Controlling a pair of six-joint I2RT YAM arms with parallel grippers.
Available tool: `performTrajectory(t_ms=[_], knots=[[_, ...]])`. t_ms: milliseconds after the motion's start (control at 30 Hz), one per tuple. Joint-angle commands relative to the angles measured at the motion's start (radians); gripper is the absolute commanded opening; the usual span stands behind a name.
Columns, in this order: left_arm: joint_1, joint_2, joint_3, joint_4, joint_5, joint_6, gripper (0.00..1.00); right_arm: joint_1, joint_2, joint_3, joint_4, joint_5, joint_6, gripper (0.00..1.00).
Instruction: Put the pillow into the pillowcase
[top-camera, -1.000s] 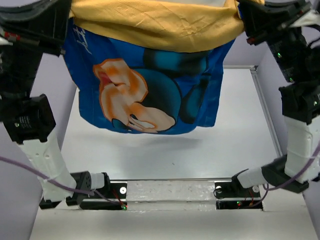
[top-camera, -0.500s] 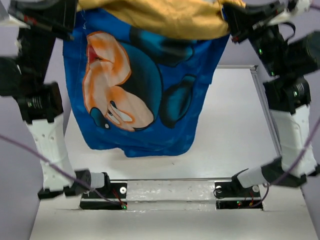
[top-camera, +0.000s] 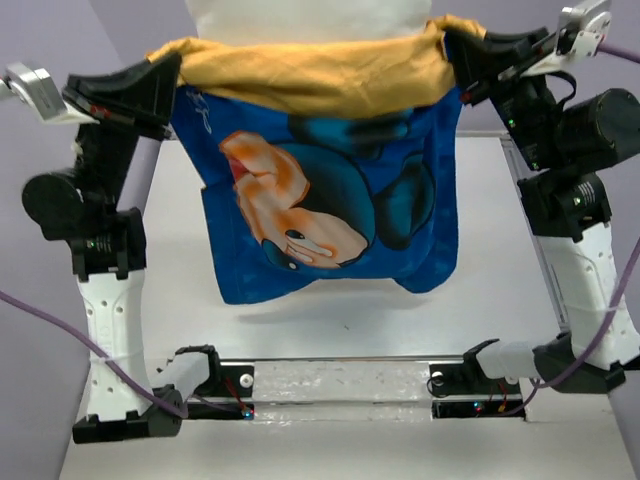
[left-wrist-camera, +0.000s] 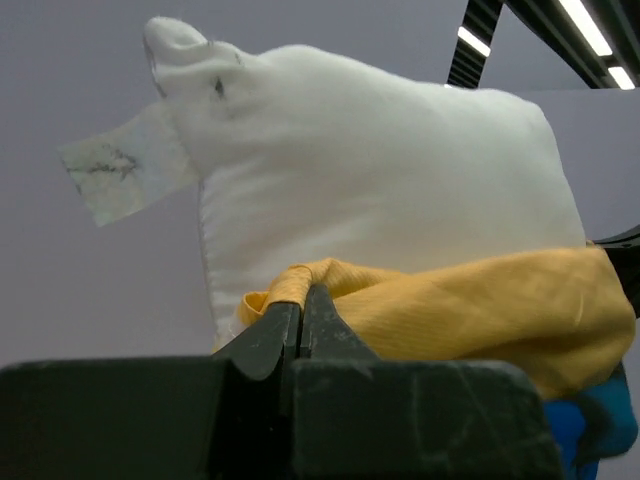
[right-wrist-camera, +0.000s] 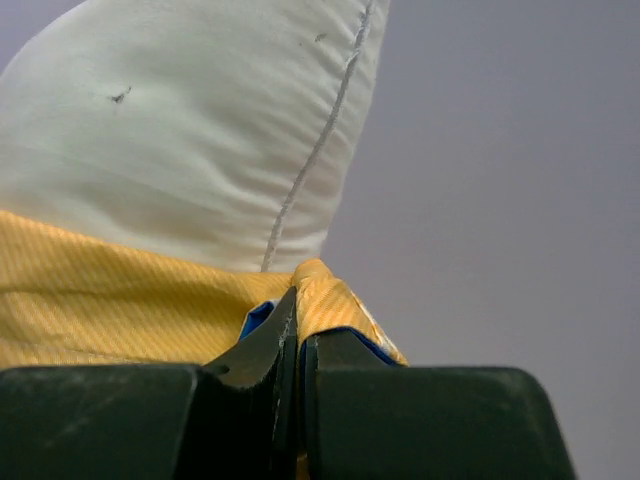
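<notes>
The pillowcase (top-camera: 330, 210) hangs in the air between both arms, its blue mouse face toward the camera and its mustard rim (top-camera: 300, 75) folded over at the top. The white pillow (top-camera: 310, 20) stands up out of that mouth, its lower part hidden inside. My left gripper (top-camera: 172, 72) is shut on the left corner of the rim (left-wrist-camera: 300, 285). My right gripper (top-camera: 452, 45) is shut on the right corner (right-wrist-camera: 305, 280). In the left wrist view the pillow (left-wrist-camera: 380, 170) shows a small tag (left-wrist-camera: 120, 170) at its upper left. The pillow's seam (right-wrist-camera: 315, 150) shows in the right wrist view.
The white table (top-camera: 180, 260) lies below the hanging sack, with a raised edge (top-camera: 525, 220) along its right side. Both arm bases (top-camera: 340, 385) sit on the rail at the near edge. Purple cables (top-camera: 40, 310) trail beside each arm.
Both arms have dropped and drawn back, so the pillowcase swung and now hangs lower and farther off. The white pillow top has come into view above the yellow rim.
</notes>
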Motion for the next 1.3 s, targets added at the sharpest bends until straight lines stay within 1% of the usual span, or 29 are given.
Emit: performTrajectory(t_ms=[0,33,133,167,200,233,267,300,333,433,467,533,567,600,633,667,733,833,867,900,933,1000,1033,1067,1100,1133,1167,1233,1267], knots=[[0.003,0.045,-0.140,0.190,0.023,-0.051,0.00,0.006,-0.010,-0.139,0.116,0.066,-0.063,0.00],[0.001,0.085,-0.044,0.190,0.051,-0.075,0.00,0.006,0.022,-0.055,0.101,0.076,-0.078,0.00],[-0.028,0.162,0.597,-0.003,0.038,0.028,0.00,0.006,0.160,0.552,-0.082,-0.036,-0.066,0.00],[-0.032,0.153,0.600,-0.017,0.071,0.031,0.00,0.006,0.165,0.643,-0.137,-0.071,-0.049,0.00],[-0.036,0.118,0.516,-0.008,0.063,0.048,0.00,0.006,0.136,0.528,-0.139,-0.086,-0.044,0.00],[-0.039,-0.010,0.143,0.033,0.026,0.093,0.00,0.006,-0.024,0.286,0.096,-0.056,-0.017,0.00],[-0.040,-0.062,-0.046,0.151,-0.085,0.089,0.00,0.006,-0.107,-0.007,0.243,-0.016,-0.009,0.00],[-0.037,-0.057,-0.139,0.140,-0.088,0.080,0.00,0.006,-0.131,-0.249,0.255,0.027,-0.009,0.00],[-0.025,-0.013,-0.097,0.109,-0.050,0.042,0.00,0.006,-0.038,-0.205,0.102,0.077,-0.030,0.00],[-0.026,0.118,0.256,-0.012,0.010,0.022,0.00,0.006,0.030,0.153,0.068,0.034,-0.030,0.00],[-0.031,0.147,0.581,-0.069,-0.006,0.054,0.00,0.006,0.082,0.314,-0.014,-0.006,-0.011,0.00],[-0.031,0.234,0.856,-0.182,0.012,0.034,0.00,0.006,0.142,0.692,-0.094,-0.058,0.049,0.00],[-0.031,0.244,0.979,-0.260,0.057,0.025,0.00,0.006,0.110,0.678,-0.125,-0.110,0.054,0.00],[-0.029,0.221,0.959,-0.306,0.079,0.049,0.00,0.006,0.045,0.568,-0.107,-0.115,0.060,0.00],[-0.031,0.165,0.652,-0.316,0.079,0.078,0.00,0.006,-0.047,0.096,-0.028,-0.097,0.084,0.00],[-0.034,0.082,0.339,-0.056,0.025,0.054,0.00,0.006,-0.189,-0.130,0.219,-0.013,0.097,0.00],[-0.034,-0.060,-0.085,0.119,-0.063,0.013,0.00,0.006,-0.154,-0.272,0.173,0.036,0.091,0.00],[-0.031,0.135,0.256,-0.104,0.052,0.019,0.00,0.006,-0.038,0.009,0.039,0.043,0.022,0.00],[-0.042,0.167,0.581,-0.148,0.035,0.049,0.00,0.006,-0.007,0.165,-0.043,0.017,0.014,0.00],[-0.049,0.229,0.741,-0.276,0.003,0.100,0.00,0.006,0.060,0.489,-0.092,-0.006,0.025,0.00],[-0.048,0.247,0.874,-0.328,0.016,0.117,0.00,0.006,0.067,0.571,-0.175,-0.064,0.025,0.00],[-0.096,0.089,0.511,-0.285,0.008,0.175,0.00,0.006,-0.032,0.365,-0.079,-0.054,0.035,0.00],[-0.180,0.002,-0.057,-0.132,-0.104,0.180,0.00,0.006,-0.182,-0.206,0.088,-0.001,0.058,0.00],[-0.174,-0.032,-0.133,-0.011,-0.156,0.137,0.00,0.006,-0.180,-0.338,0.207,0.088,0.048,0.00],[-0.136,0.053,-0.041,-0.075,-0.026,0.096,0.00,0.006,-0.131,-0.288,0.089,0.101,0.013,0.00],[-0.100,0.120,0.163,-0.159,-0.002,0.094,0.00,0.006,-0.032,0.038,-0.011,0.093,-0.018,0.00],[-0.127,0.192,0.692,-0.266,-0.028,0.133,0.00,0.006,0.004,0.219,-0.056,0.067,-0.030,0.00],[-0.225,0.417,1.159,-0.538,-0.022,0.200,0.00,0.006,0.064,0.531,-0.139,-0.043,-0.009,0.00],[-0.312,0.423,1.196,-0.710,-0.060,0.289,0.00,0.006,-0.001,0.397,-0.162,-0.074,0.018,0.00]])
